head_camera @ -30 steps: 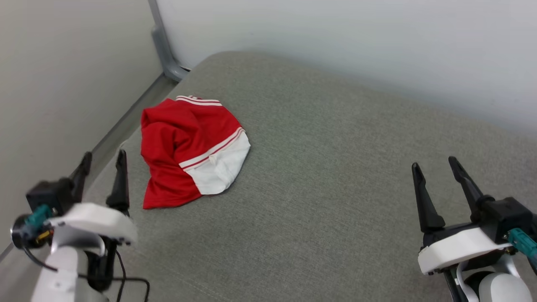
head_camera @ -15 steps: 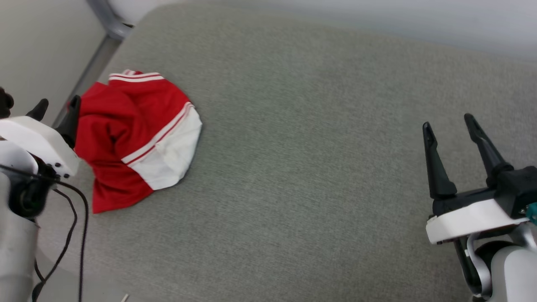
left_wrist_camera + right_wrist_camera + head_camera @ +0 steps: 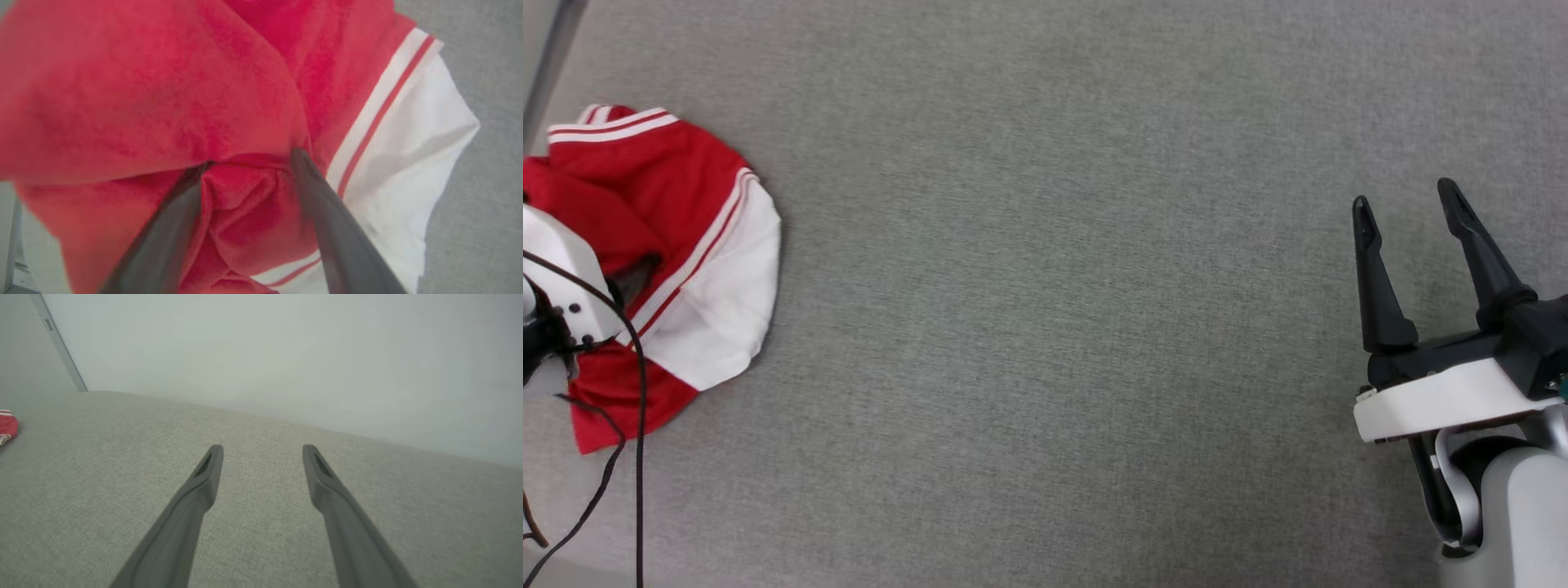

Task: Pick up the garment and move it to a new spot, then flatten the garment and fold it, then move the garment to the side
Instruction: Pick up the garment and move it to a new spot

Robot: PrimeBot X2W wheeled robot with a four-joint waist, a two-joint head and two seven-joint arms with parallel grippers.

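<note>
The garment [image 3: 686, 237], a crumpled red shirt with a white sleeve and red-white stripe trim, lies on the grey fabric surface [image 3: 1054, 327] at the far left of your head view, well apart from your right gripper [image 3: 1406, 196]. Your left gripper [image 3: 251, 159] is down on the garment, its jaws spread wide, both tips against the red cloth and a bunched fold between them, not pinched. Your right gripper hangs at the lower right over bare fabric, its jaws likewise spread wide and holding nothing, pointing toward the pale wall [image 3: 286, 355].
</note>
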